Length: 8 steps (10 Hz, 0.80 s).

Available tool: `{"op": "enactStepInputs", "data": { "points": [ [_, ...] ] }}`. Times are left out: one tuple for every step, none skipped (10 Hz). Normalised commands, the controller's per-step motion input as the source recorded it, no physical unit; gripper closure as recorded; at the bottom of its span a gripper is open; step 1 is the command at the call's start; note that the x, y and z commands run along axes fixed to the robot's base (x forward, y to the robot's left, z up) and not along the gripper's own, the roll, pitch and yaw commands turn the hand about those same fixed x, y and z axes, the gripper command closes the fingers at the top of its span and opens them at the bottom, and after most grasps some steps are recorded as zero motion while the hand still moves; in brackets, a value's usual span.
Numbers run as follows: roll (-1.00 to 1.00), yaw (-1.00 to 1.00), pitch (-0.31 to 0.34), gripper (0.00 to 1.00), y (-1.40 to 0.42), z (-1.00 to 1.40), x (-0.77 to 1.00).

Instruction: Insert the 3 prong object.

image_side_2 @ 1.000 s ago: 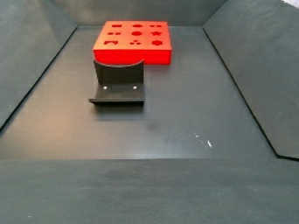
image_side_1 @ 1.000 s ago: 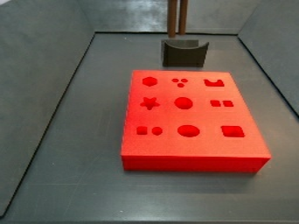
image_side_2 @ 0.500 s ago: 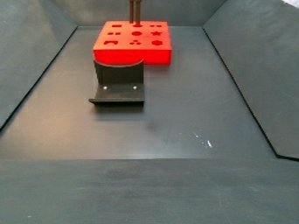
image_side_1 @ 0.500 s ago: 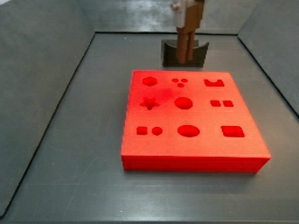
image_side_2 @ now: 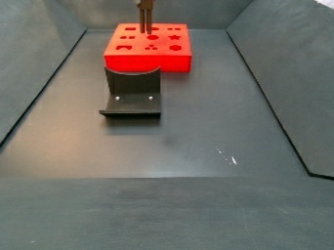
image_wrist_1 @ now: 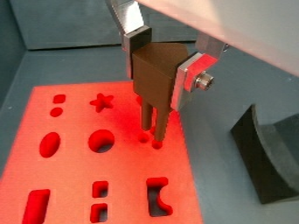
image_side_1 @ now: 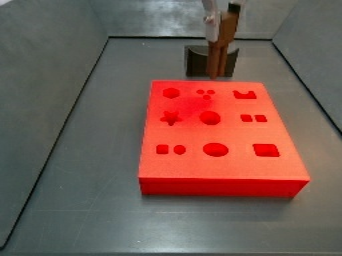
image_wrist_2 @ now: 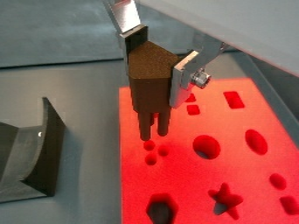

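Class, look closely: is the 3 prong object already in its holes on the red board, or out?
Out. The hand holds the 3 prong object upright; in both wrist views its prong tips hang above the red board.

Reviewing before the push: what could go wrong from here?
1. The gripper holds the 3 prong object above the red board, prongs near the three small round holes; slight misalignment could jam them on the board face.
2. Neighbouring cutouts sit close, so the prongs may catch a wrong hole.
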Motion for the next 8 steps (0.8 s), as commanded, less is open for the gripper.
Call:
{"op": "enactStepInputs", "data": {
  "points": [
    [0.07,-0.09,0.25,1.0,0.13,-0.38,0.32],
    [0.13,0.27,0.181,1.0,0.13,-0.41,0.27],
    [0.17,0.61,0.143,1.0,0.02,-0.35,0.3],
    [0.17,0.67,0.03,1.0,0.0,-0.21,0.04],
    [0.21,0.28,-0.059,1.0,-0.18,0.0,-0.12],
    [0.0,0.0,0.0,1.0,0.0,0.0,-0.02],
    [0.14,0.33,0.0,1.0,-0.08,0.0,-0.13],
    [0.18,0.9,0.019,1.0,0.0,0.0,0.0]
  ]
}}
